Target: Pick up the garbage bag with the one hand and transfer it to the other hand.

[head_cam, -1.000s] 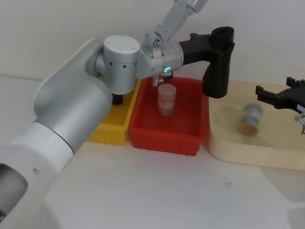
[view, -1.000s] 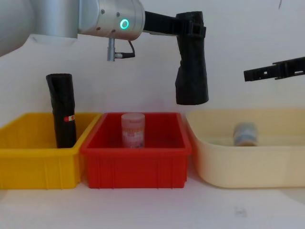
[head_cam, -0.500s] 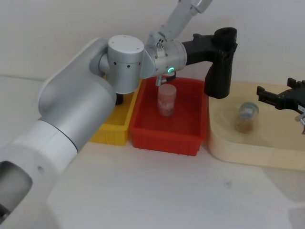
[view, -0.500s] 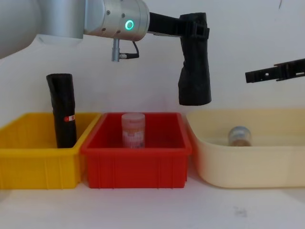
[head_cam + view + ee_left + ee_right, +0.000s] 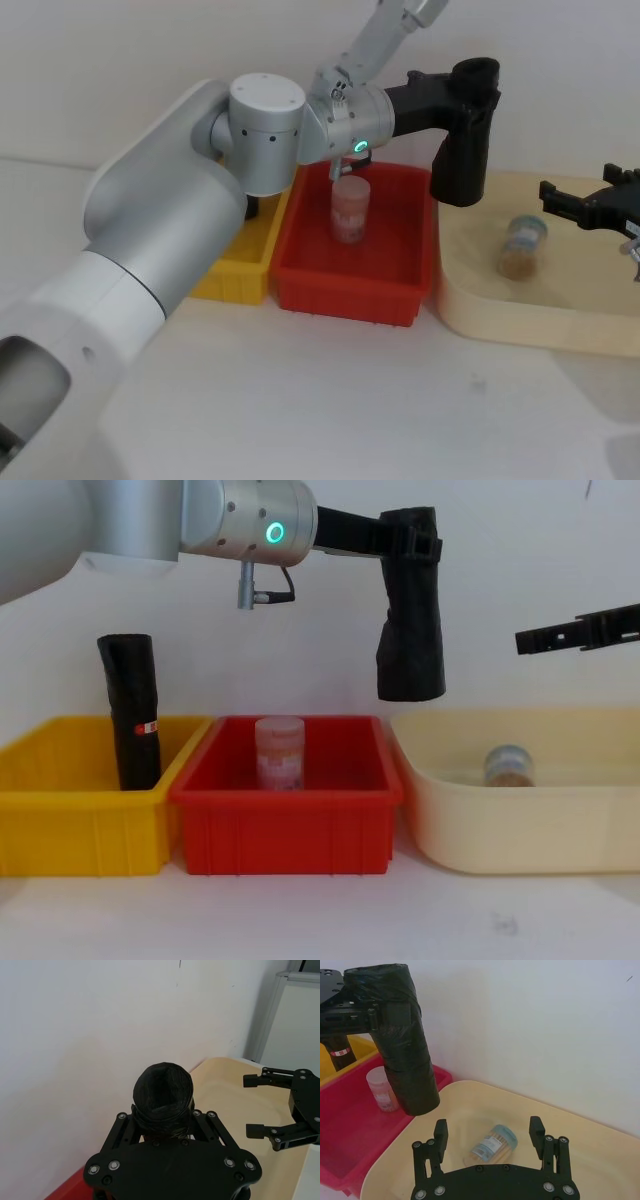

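The garbage bag [image 5: 460, 150], a thick plain black roll, hangs upright in the air over the gap between the red bin and the cream tub. My left gripper [image 5: 476, 80], on the arm with the teal-green ring, is shut on the roll's top end [image 5: 410, 542]. The left wrist view shows the roll's end [image 5: 162, 1091] between the fingers. My right gripper [image 5: 551, 201] hovers open over the cream tub, apart from the bag and to its right [image 5: 527, 640]. In the right wrist view the bag [image 5: 406, 1045] hangs ahead of the open right gripper [image 5: 488, 1127].
A yellow bin [image 5: 70, 820] holds a slimmer black roll [image 5: 133, 720] with a red-and-white band. The red bin [image 5: 285, 825] has a pinkish jar [image 5: 280, 752] standing in it. A small jar [image 5: 522, 247] lies on its side in the cream tub [image 5: 520, 325]. A white wall stands close behind.
My left arm has carried the garbage bag slightly right, toward the right gripper. The jar in the cream tub has rolled a little. The right gripper has barely moved.
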Robot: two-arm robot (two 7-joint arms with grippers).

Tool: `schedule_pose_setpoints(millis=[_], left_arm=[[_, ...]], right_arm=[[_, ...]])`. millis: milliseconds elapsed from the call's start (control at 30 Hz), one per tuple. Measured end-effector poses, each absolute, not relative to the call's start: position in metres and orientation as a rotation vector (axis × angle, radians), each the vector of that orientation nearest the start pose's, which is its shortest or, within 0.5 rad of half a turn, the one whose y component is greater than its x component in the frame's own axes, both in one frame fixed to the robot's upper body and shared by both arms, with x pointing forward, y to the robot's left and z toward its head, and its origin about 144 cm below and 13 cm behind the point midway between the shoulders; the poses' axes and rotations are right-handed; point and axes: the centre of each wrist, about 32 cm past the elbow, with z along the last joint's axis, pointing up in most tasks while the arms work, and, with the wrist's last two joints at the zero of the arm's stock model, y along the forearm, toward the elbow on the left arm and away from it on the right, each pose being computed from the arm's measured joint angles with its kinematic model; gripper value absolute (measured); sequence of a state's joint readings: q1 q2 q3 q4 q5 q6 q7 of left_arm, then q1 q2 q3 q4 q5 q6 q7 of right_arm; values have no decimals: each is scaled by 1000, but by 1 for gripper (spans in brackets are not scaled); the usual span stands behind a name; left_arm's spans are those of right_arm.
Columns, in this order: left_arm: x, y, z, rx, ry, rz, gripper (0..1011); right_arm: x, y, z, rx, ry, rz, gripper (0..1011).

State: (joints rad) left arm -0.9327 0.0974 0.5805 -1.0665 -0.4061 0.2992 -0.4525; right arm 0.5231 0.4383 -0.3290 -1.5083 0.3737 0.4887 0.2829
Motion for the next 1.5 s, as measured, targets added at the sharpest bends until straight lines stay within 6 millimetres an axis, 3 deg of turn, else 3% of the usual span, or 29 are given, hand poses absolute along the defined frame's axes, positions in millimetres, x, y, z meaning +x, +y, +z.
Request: schedule_pose_setpoints(millis=[700,1067,1500], left_arm=[[647,115,1353,104,-72,688,365],[647,115,1353,104,-72,688,365],[647,115,1353,104,-72,689,365]], right_arm=[[570,-269,1302,-262,-3,-1063,1000],[583,-274,1303,-226,-36,-961,1000],[612,-285,1286,-125,-30,-781,1000]])
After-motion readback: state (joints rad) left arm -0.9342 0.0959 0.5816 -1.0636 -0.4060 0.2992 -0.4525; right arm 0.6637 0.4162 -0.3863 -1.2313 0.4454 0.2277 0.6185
